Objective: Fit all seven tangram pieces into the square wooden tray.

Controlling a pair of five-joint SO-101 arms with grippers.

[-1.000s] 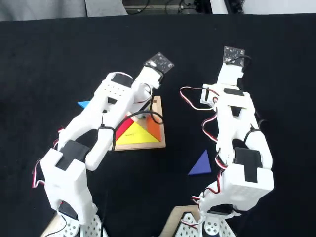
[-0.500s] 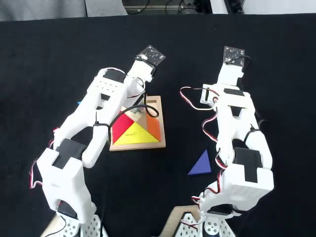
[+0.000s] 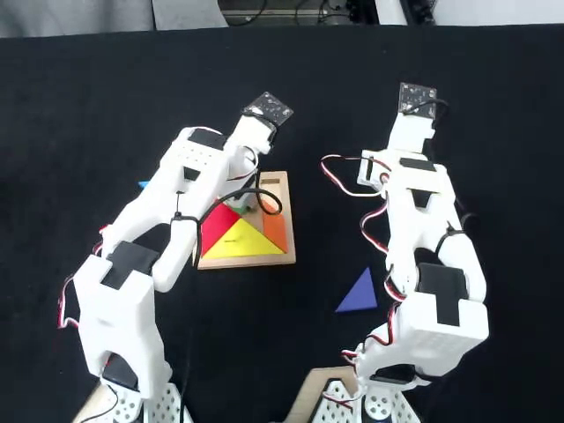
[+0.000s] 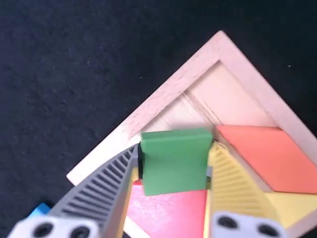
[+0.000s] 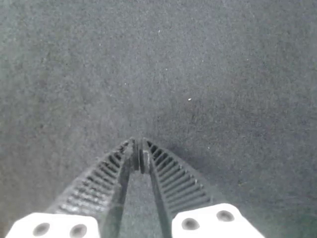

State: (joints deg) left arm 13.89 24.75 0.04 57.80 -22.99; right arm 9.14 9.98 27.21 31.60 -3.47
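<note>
Left gripper [image 4: 173, 168] is opening around the green square [image 4: 173, 144], which is over the tray [image 4: 163, 94], its edge overlapping the red piece [image 4: 168, 208]. I judge it is not yet seated flat. Right gripper [image 5: 137, 151] is pinched closed on nothing above bare cloth [image 5: 198, 74].

In the high view the tray [image 3: 247, 261] lies just left of centre. Red [image 3: 216, 225], yellow [image 3: 242, 240] and orange [image 3: 275, 229] already lie flat in its lower part, and bare wood is left in its upper part. So I put the task at about halfway. The green square is being let go, and at least two pieces lie out on the cloth: a purple triangle [image 3: 358, 293] lower right of centre, and a blue piece [image 3: 144, 185] peeking out at my left arm's left side.

Tray wood is pale, with fine grain and a raised rim. The pieces are flat, matte, sharp-edged blocks. The cloth is black and fuzzy, and my fingers are ribbed plastic.
</note>
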